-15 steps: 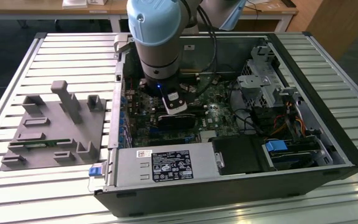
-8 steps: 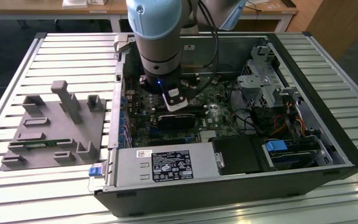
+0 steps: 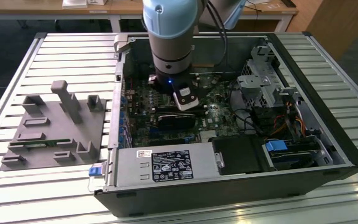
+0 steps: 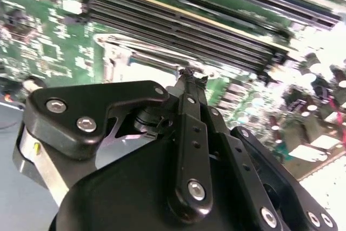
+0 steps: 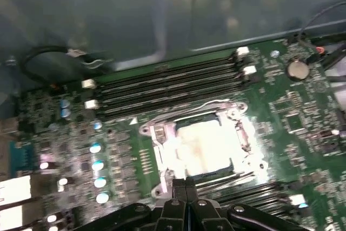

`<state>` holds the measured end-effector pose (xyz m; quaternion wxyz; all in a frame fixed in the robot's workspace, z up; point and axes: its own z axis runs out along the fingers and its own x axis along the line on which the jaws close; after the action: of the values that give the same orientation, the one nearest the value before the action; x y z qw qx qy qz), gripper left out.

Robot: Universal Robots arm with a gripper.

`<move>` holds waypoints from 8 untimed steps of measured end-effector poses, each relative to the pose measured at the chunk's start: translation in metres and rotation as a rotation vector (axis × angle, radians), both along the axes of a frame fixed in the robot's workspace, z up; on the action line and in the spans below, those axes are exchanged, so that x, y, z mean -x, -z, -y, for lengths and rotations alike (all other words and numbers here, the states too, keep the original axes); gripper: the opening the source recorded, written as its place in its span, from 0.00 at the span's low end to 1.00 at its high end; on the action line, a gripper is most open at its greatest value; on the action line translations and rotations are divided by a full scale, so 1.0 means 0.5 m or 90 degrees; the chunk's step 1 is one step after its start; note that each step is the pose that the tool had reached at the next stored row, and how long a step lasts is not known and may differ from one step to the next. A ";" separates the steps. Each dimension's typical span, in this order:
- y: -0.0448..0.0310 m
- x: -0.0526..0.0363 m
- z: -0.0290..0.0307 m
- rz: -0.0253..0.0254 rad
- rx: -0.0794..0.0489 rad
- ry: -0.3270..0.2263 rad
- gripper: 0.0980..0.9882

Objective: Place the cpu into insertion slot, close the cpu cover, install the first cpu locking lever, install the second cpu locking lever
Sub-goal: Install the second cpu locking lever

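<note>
Pincer (image 5: 185, 185) closed, gripping nothing, tips at edge of cover (image 5: 162, 158); cpu (image 5: 203, 147) seated in slot just beyond.

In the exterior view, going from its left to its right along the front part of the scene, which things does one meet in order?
Grey fixture block with upright pegs → blue tab → grey power supply box with labels → black box → blue drive bracket → black case wall.
</note>
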<state>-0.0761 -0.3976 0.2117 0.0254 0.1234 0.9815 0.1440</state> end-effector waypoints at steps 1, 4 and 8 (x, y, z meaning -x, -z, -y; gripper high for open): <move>0.000 -0.013 0.000 -0.0004 0.000 0.000 0.01; 0.000 -0.033 0.000 -0.0012 0.000 0.000 0.01; 0.000 -0.045 -0.006 -0.0017 0.008 0.000 0.01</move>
<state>-0.0538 -0.3948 0.2118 0.0249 0.1236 0.9825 0.1373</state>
